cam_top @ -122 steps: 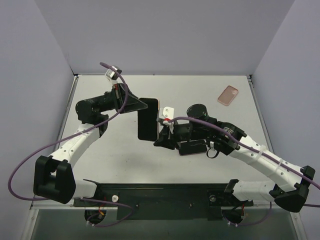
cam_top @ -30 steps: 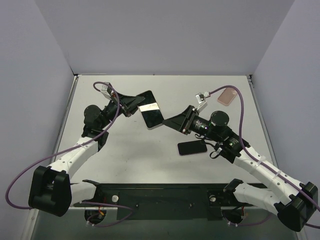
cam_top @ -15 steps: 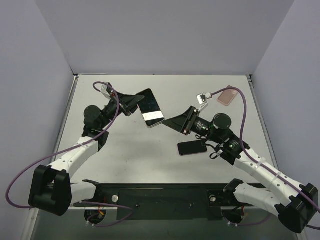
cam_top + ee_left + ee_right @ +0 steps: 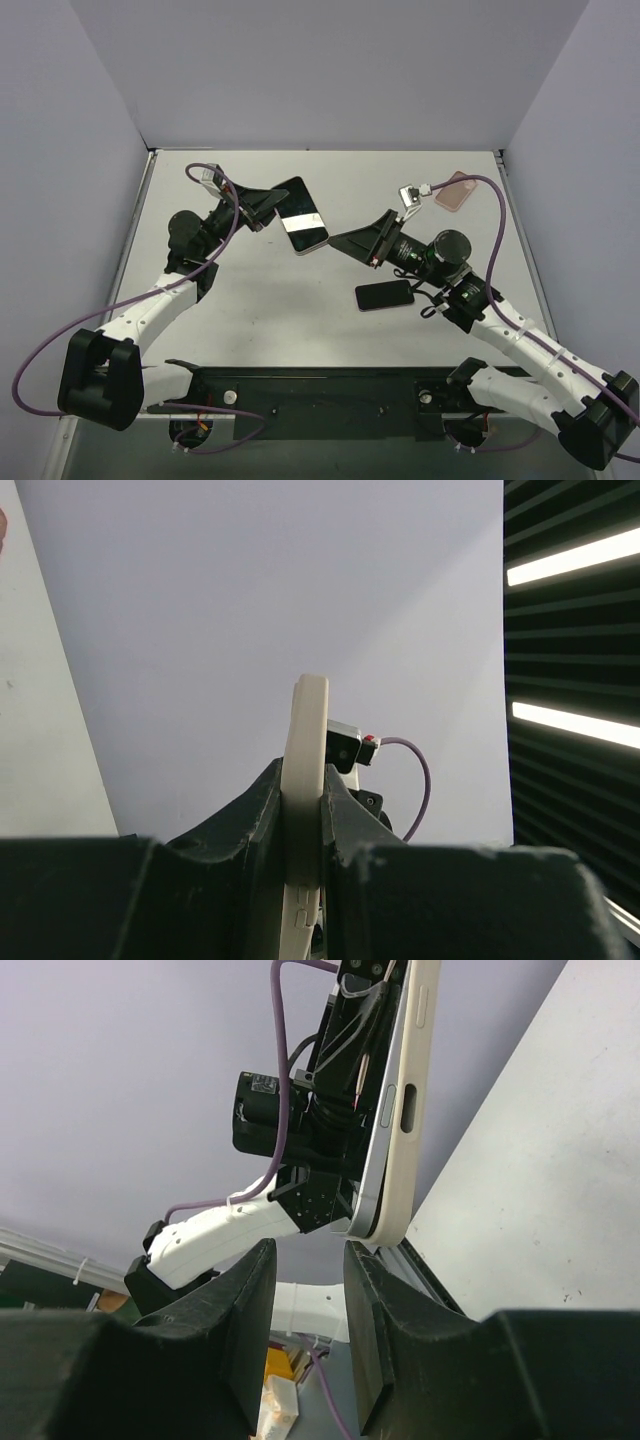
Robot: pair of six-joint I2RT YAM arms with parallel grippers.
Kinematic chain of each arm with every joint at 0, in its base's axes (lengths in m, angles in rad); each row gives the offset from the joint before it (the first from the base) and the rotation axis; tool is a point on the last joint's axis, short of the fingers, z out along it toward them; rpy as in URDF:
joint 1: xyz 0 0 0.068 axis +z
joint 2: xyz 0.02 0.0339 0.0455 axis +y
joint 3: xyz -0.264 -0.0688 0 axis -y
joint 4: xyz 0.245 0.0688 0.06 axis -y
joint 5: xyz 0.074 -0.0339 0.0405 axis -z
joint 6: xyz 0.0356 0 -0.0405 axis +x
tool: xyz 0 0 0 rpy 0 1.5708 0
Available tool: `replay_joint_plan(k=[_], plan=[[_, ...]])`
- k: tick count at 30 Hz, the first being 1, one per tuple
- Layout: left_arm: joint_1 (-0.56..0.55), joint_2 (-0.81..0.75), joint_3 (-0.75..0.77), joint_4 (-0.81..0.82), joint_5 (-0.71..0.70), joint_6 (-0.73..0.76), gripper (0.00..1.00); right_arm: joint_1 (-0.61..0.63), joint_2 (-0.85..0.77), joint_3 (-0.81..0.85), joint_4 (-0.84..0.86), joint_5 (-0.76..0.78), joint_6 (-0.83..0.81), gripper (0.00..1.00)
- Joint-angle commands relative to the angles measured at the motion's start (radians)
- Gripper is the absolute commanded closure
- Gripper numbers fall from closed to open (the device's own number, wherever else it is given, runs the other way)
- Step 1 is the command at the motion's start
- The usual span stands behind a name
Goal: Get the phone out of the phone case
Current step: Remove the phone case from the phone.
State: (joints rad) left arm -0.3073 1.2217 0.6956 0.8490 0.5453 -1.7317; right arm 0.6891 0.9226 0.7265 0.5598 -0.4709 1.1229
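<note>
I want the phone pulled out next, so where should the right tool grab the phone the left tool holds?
Likely the phone at its free end, coming from the right tool, pinching front and back. The left tool clamps the far end; here the metal edge seems lifted from the cream case.

Left arm [image 4: 150, 297], right arm [image 4: 545, 352]: white link shells, black joints, black bases. Left claw [image 4: 272, 205], right claw [image 4: 340, 241]: black, wedge-shaped. Purple cables [image 4: 497, 225] looping alongside.
</note>
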Motion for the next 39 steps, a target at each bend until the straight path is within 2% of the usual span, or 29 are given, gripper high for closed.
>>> replay_joint_plan(k=[1, 13, 21, 22, 26, 27, 28, 29, 31, 32, 34, 35, 36, 39], plan=[[-0.01, -0.017, 0.035, 0.084, -0.03, -0.002, 1.0, 0.01, 0.033, 0.028, 0.124, 0.0, 0.025, 0.71], [-0.044, -0.028, 0.044, 0.102, -0.044, 0.0, 1.0, 0.018, 0.087, 0.021, 0.18, 0.041, 0.069, 0.67], [-0.113, -0.045, 0.035, 0.125, -0.142, 0.046, 1.0, 0.142, 0.108, 0.019, 0.111, 0.386, 0.008, 0.68], [-0.121, -0.048, 0.032, 0.125, -0.156, 0.052, 1.0, 0.161, 0.11, 0.013, 0.118, 0.417, 0.002, 0.69], [-0.15, -0.057, 0.035, 0.09, -0.162, 0.106, 1.0, 0.17, 0.11, -0.001, 0.124, 0.526, 0.009, 0.86], [-0.153, -0.062, 0.039, 0.072, -0.157, 0.156, 1.0, 0.17, 0.101, -0.004, 0.127, 0.535, 0.006, 0.96], [-0.153, -0.079, 0.045, 0.038, -0.148, 0.19, 1.0, 0.164, 0.099, 0.008, 0.123, 0.528, 0.006, 1.0], [-0.151, -0.086, 0.044, 0.018, -0.147, 0.24, 1.0, 0.159, 0.094, 0.017, 0.089, 0.505, 0.011, 1.0], [-0.144, -0.113, 0.027, -0.011, -0.15, 0.28, 0.88, 0.132, 0.091, 0.047, 0.071, 0.436, 0.034, 1.0], [-0.142, -0.119, 0.012, 0.011, -0.15, 0.284, 0.74, 0.119, 0.093, 0.044, 0.09, 0.39, 0.052, 1.0], [-0.139, -0.114, -0.007, 0.057, -0.136, 0.277, 0.57, 0.092, 0.097, 0.031, 0.166, 0.336, 0.122, 1.0], [-0.141, -0.11, -0.004, 0.067, -0.127, 0.279, 0.53, 0.076, 0.101, 0.027, 0.204, 0.322, 0.164, 1.0], [-0.141, -0.105, 0.001, 0.084, -0.102, 0.282, 0.42, 0.073, 0.102, 0.022, 0.222, 0.31, 0.181, 1.0], [-0.139, -0.097, 0.01, 0.107, -0.041, 0.317, 0.31, 0.049, 0.102, 0.017, 0.29, 0.296, 0.259, 1.0]])
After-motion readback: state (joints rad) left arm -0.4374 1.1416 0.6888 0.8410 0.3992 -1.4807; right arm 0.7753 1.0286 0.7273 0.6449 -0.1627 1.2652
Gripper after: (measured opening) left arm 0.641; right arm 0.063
